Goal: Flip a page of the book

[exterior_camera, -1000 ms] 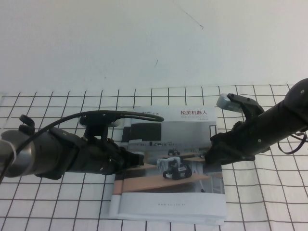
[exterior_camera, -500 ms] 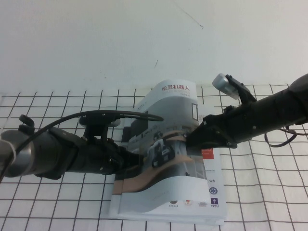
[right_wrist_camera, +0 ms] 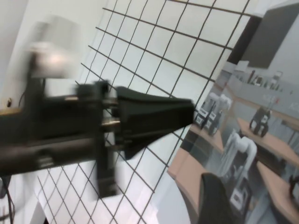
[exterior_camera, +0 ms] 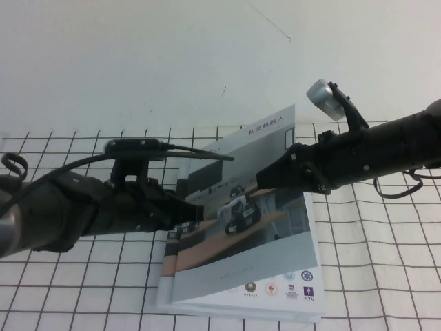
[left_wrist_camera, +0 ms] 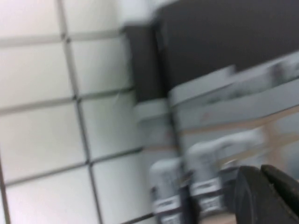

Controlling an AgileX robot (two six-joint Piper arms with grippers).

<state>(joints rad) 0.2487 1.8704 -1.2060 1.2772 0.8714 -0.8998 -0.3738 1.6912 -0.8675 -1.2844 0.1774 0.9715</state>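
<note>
The book [exterior_camera: 298,284] lies on the grid-marked table, with logos showing on its inside sheet. The page [exterior_camera: 227,262], its front cover leaf with the robot-classroom photo, is raised off the book and slopes up from the spine on the left. My right gripper [exterior_camera: 262,181] is shut on the page's free edge. In the right wrist view one finger [right_wrist_camera: 216,201] lies against the photo side of the page [right_wrist_camera: 261,121]. My left gripper [exterior_camera: 198,212] is shut, its tip at the book's left side by the spine. It also shows in the right wrist view [right_wrist_camera: 189,112] and its own [left_wrist_camera: 268,186].
A white cloth with a black grid [exterior_camera: 386,276] covers the table. A plain white wall [exterior_camera: 172,55] rises right behind it. Both arms reach in over the book from either side.
My right gripper has lifted the cover leaf from flat on the book and carried it up and leftwards. The logos sheet has come into view. My left gripper has risen a little by the spine.
</note>
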